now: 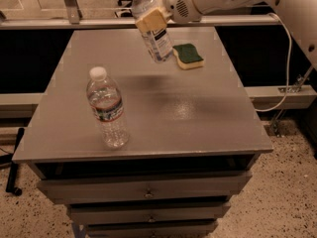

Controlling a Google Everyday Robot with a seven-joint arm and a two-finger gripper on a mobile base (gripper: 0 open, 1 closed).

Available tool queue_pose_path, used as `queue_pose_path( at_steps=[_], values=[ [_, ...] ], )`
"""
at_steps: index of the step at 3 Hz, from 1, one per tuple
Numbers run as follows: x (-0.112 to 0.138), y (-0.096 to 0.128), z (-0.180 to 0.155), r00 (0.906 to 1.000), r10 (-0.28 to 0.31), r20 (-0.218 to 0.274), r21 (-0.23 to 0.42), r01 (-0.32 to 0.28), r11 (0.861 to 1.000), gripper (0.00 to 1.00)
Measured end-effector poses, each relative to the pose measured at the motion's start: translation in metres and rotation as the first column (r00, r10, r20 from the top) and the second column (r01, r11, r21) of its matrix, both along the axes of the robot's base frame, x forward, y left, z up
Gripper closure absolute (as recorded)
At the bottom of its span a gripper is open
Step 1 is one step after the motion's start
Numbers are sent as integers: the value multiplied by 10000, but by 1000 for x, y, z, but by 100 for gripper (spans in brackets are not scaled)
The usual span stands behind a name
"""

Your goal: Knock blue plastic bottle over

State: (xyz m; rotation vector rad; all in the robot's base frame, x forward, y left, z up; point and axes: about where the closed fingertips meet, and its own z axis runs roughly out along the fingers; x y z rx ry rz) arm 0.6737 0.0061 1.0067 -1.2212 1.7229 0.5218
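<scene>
The blue plastic bottle [157,42] is slim and clear, with a white cap and a pale label bearing a dark square. It hangs tilted over the back middle of the grey table [198,118], cap toward the upper left, base held above the tabletop. My gripper [152,22] comes in from the upper right and is shut on the bottle's upper body. One tan finger pad [150,19] shows in front of the bottle. The base does not touch the table.
A wider ribbed clear bottle [106,108] with a red-and-green band stands upright at the front left. A green-and-yellow sponge [188,55] lies just right of the held bottle. Drawers [146,192] sit below the tabletop. A metal rail [69,21] runs behind, and a cable [287,68] hangs at the right.
</scene>
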Motion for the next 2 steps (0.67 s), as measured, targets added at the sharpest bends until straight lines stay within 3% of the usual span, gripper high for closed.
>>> queue_pose_path(
  at_steps=[1,2],
  values=[
    [-37,-11,-35,9805,1043,-1665,-783,-1186,9899,100],
    [-63,-10,-70,9183,2060,-3381,-1716,-2754,9459,100]
  ],
)
